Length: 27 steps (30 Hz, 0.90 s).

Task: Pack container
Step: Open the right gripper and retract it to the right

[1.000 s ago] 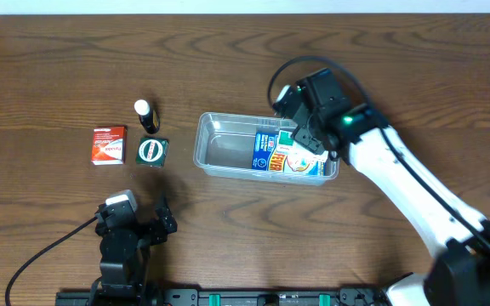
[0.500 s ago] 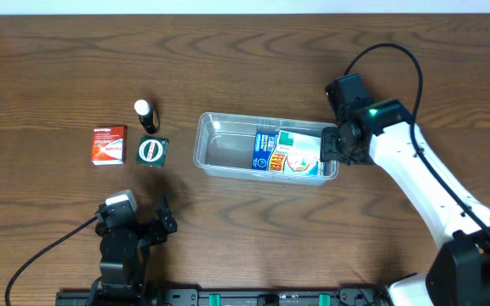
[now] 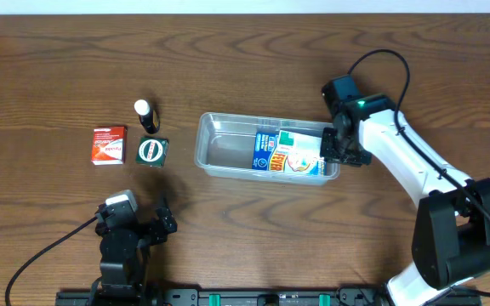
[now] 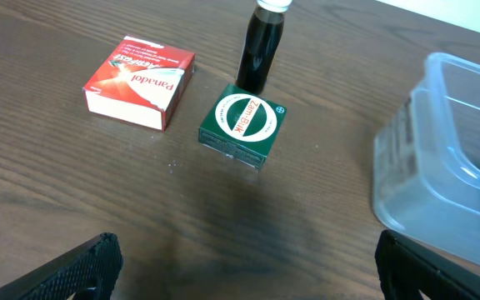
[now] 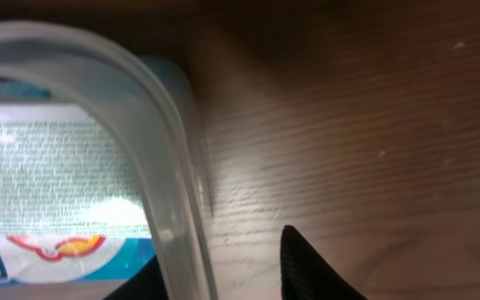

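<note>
The clear plastic container [image 3: 201, 143] lies at the table's middle, with a blue and white printed box [image 3: 287, 153] lying flat in its right half. My right gripper [image 3: 340, 151] is at the container's right end. In the right wrist view its fingers [image 5: 227, 275] are open and straddle the container's curved wall [image 5: 152, 150], one finger inside by the box [image 5: 48, 175] and one outside over the wood. My left gripper [image 3: 134, 229] is open and empty near the front edge, and its fingers [image 4: 244, 267] are wide apart above bare wood.
Left of the container stand a red Panadol box [image 3: 108, 144] [image 4: 140, 82], a green Zam-Buk box [image 3: 152, 151] [image 4: 244, 123] and a black bottle with a white cap [image 3: 145, 115] [image 4: 262, 50]. The container's left end shows in the left wrist view [image 4: 440, 167].
My right gripper left the box in the container, moved a short way right and came down onto the container's right wall. The left arm has not moved.
</note>
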{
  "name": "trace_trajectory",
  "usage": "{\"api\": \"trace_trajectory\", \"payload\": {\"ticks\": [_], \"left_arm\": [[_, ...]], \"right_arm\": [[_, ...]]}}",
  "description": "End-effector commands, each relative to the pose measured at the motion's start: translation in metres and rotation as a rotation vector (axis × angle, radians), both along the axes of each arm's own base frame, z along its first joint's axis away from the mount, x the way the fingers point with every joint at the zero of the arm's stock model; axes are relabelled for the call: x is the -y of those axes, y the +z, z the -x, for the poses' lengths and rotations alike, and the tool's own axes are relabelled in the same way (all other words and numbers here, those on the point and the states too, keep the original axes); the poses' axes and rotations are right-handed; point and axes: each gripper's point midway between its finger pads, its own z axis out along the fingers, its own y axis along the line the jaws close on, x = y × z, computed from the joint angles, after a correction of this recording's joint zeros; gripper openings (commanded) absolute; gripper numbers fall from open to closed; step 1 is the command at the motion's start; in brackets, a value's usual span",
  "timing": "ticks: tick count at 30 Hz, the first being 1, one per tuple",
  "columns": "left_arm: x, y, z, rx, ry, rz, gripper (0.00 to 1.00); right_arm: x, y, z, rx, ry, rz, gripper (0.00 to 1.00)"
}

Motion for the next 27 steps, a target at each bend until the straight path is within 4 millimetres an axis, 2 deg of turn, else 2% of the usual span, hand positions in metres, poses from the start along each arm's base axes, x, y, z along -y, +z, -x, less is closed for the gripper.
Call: {"api": "trace_trajectory", "payload": {"ticks": [1, 3, 7, 10, 12, 14, 17, 19, 21, 23, 24, 27], "left_arm": [[-0.001, -0.006, 0.0, -0.015, -0.001, -0.013, 0.98], [-0.001, -0.006, 0.0, -0.015, -0.001, -0.013, 0.98], [-0.001, -0.007, 0.0, -0.015, -0.001, -0.013, 0.98], [-0.001, -0.007, 0.0, -0.015, -0.001, -0.013, 0.98], [-0.001, -0.007, 0.0, -0.015, -0.001, -0.013, 0.98], [-0.001, -0.007, 0.0, -0.015, -0.001, -0.013, 0.98], [-0.001, -0.007, 0.0, -0.016, -0.001, -0.013, 0.98], [-0.001, -0.006, 0.0, -0.015, -0.001, -0.013, 0.98], [-0.001, -0.006, 0.0, -0.015, -0.001, -0.013, 0.98], [-0.001, -0.006, 0.0, -0.015, -0.001, -0.013, 0.98], [-0.001, -0.007, 0.0, -0.015, -0.001, -0.013, 0.98], [-0.001, -0.006, 0.0, -0.015, -0.001, -0.013, 0.98]], "right_arm": [[0.023, 0.001, -0.008, 0.024, -0.024, 0.054, 0.29], [0.03, 0.002, -0.013, 0.032, 0.026, 0.071, 0.3], [0.031, 0.002, -0.019, 0.046, 0.154, 0.078, 0.39], [0.03, 0.002, -0.019, 0.045, 0.189, 0.08, 0.56], [0.024, 0.008, -0.022, 0.064, 0.191, 0.05, 0.61], [0.015, 0.022, -0.027, 0.115, 0.193, -0.01, 0.67], [0.006, 0.061, -0.036, 0.24, 0.183, -0.112, 0.75], [0.007, 0.089, -0.038, 0.318, 0.164, -0.163, 0.8], [0.022, 0.118, -0.036, 0.398, 0.087, -0.186, 0.87], [0.048, 0.141, -0.031, 0.459, -0.021, -0.19, 0.96], [0.062, 0.149, -0.028, 0.481, -0.078, -0.188, 0.99], [0.113, 0.163, -0.016, 0.521, -0.267, -0.168, 0.99]]}}
